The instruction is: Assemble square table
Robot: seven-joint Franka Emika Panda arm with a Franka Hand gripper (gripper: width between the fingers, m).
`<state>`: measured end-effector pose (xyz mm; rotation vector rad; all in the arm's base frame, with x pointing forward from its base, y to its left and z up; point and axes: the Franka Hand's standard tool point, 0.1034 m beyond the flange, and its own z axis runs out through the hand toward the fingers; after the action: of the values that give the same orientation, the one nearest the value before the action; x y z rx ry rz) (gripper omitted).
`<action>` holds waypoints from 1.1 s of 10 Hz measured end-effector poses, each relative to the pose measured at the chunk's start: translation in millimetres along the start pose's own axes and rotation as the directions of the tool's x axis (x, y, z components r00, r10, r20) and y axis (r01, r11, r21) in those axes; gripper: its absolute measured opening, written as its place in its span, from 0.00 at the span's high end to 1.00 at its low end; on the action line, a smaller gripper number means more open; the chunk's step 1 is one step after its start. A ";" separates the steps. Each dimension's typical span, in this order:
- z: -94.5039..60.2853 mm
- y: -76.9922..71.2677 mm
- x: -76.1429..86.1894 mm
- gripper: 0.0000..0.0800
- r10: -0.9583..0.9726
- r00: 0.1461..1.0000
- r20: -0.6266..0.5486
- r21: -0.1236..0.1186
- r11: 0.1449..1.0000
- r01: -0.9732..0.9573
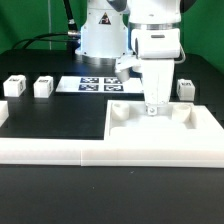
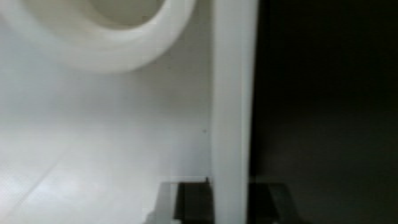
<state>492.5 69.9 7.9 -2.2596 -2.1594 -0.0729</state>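
Observation:
The white square tabletop [image 1: 150, 130] lies flat on the black table, with raised corner posts near its far edge. My gripper [image 1: 155, 108] points straight down onto the tabletop's far rim. In the wrist view the rim [image 2: 231, 100] runs between my two dark fingers [image 2: 192, 203], which touch it on both sides, so my gripper [image 2: 230, 205] is shut on the rim. A round corner hole [image 2: 116, 20] shows beside the rim. Three small white tagged legs stand on the table: two at the exterior view's left [image 1: 14, 86] [image 1: 43, 87] and one at its right [image 1: 185, 90].
The long white border rail [image 1: 90, 152] lies along the tabletop's near side. The marker board [image 1: 100, 85] lies flat behind the tabletop, in front of the robot base [image 1: 100, 35]. Another white piece [image 1: 2, 110] is cut off at the exterior view's left edge.

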 end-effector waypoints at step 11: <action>0.2 1.1 -4.1 0.21 -0.020 1.000 -0.001 -0.001 1.000 0.020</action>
<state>493.4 65.8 7.5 -2.2381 -2.1822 -0.0746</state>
